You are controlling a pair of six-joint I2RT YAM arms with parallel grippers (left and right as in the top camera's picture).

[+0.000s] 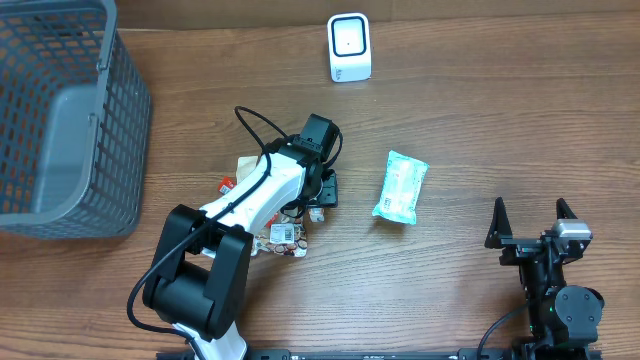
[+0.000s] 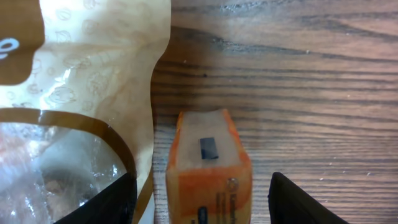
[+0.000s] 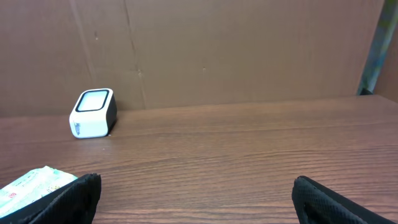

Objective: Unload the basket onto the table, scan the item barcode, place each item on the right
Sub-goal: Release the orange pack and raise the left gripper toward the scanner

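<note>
Basket (image 1: 120,110) of grey mesh sits at the far left of the table (image 1: 480,110). Next we see the left gripper (image 2: 202,196) low over a heap of snack packs (image 1: 281,238), its jaws parted. A small orange box (image 2: 208,155) lies between them, gripped by neither finger, with a beige bag (image 2: 81,74) just beside it. Further right, the white scanner (image 1: 349,47) stands toward the back and a green-white packet (image 1: 401,187) lies mid-table. The right gripper (image 1: 531,215) hangs wide open, holding nothing.
</note>
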